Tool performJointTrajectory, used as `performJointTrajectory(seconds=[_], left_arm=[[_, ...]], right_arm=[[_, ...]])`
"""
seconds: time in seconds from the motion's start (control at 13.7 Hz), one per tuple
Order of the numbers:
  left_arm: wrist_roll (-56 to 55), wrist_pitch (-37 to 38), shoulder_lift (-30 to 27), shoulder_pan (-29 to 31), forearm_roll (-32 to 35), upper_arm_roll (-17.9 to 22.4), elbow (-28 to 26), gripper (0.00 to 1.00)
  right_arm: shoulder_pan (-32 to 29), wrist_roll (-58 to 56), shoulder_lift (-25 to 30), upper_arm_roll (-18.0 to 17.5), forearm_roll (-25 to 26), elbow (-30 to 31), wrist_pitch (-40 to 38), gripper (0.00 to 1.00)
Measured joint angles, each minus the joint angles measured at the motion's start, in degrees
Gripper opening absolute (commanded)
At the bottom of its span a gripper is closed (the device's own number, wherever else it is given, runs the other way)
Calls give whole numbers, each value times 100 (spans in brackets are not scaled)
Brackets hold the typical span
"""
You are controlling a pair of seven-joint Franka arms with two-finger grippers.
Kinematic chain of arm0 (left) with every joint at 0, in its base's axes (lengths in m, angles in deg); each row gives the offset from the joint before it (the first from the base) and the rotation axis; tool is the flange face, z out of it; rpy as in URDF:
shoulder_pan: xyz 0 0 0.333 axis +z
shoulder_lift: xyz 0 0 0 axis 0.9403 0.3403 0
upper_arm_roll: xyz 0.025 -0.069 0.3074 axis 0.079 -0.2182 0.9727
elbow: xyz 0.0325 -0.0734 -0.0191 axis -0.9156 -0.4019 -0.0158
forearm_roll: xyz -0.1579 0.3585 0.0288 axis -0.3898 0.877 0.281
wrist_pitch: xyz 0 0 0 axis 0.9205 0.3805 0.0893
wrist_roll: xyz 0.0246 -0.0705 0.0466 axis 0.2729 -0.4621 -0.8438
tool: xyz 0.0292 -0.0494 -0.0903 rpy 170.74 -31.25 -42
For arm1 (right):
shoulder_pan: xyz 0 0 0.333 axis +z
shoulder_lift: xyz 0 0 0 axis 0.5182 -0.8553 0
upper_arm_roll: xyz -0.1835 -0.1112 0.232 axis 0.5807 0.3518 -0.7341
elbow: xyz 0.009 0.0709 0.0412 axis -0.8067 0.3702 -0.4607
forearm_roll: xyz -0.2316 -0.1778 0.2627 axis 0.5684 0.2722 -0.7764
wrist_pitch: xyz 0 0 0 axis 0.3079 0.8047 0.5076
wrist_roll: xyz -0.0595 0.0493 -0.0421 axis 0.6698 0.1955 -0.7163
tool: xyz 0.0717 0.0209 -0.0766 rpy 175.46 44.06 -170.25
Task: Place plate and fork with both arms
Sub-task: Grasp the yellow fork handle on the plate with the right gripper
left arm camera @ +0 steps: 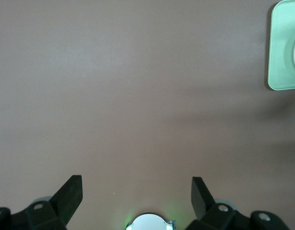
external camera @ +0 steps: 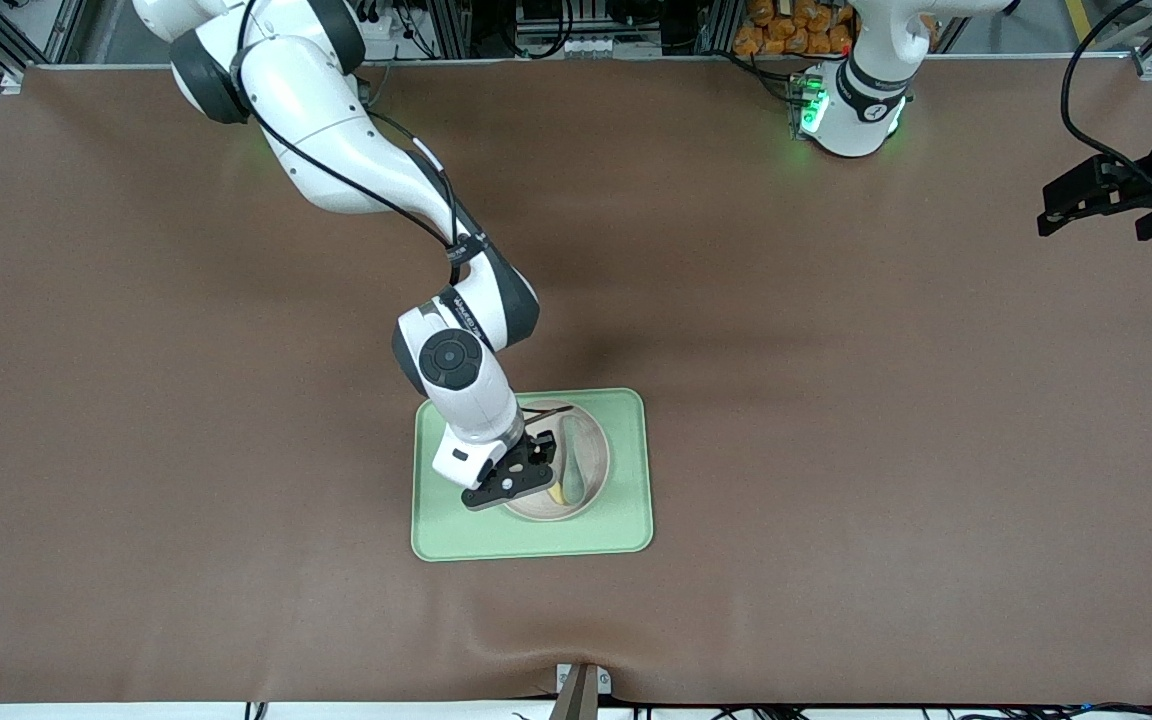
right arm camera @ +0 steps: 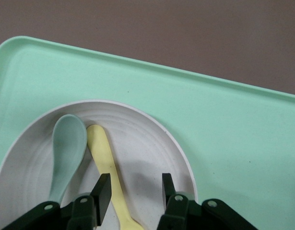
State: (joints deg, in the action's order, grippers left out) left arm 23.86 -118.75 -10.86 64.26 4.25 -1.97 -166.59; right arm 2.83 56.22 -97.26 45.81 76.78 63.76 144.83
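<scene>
Probably the biggest risk now is with the fork (right arm camera: 106, 165), which lies in the plate (right arm camera: 152, 158) just beside the grey-green spoon (right arm camera: 65, 153). The two handles run close together, so if the right claw (right arm camera: 133, 191) descends a little off line, one finger could catch the spoon or push both pieces along the plate. I judge also that the thin plastic fork may slip or turn when it is pinched against the shallow bottom of the plate. A finger that presses on the rim could tip the plate on the light-green tray (external camera: 626, 530).

The plate sits on the tray, which lies on the worktop (external camera: 836, 400) in the part nearer to the front camera. The right arm reaches down from its base and its wrist is bent steeply over the plate. The right claw (external camera: 528, 470) is low above the plate, its fingers narrowly apart with the fork's handle between them, and I see no closed grip yet. The left arm waits at its own end of the worktop. The left claw (left arm camera: 136, 194) hangs wide apart and holds nothing, over bare worktop.
</scene>
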Motion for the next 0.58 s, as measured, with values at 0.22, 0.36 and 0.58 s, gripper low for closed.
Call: performJointTrajectory(seconds=[0.22, 0.36, 0.58], left_arm=[[-31, 65, -62, -24, 0, -48, 0, 100], [-36, 67, -81, -41, 0, -90, 0, 100], [-59, 67, -82, -26, 0, -76, -1, 100]], right_arm=[[7, 3, -54, 0, 27, 5, 12, 48], [31, 3, -85, -1, 32, 5, 27, 48], [121, 4, -114, -1, 59, 6, 42, 48]])
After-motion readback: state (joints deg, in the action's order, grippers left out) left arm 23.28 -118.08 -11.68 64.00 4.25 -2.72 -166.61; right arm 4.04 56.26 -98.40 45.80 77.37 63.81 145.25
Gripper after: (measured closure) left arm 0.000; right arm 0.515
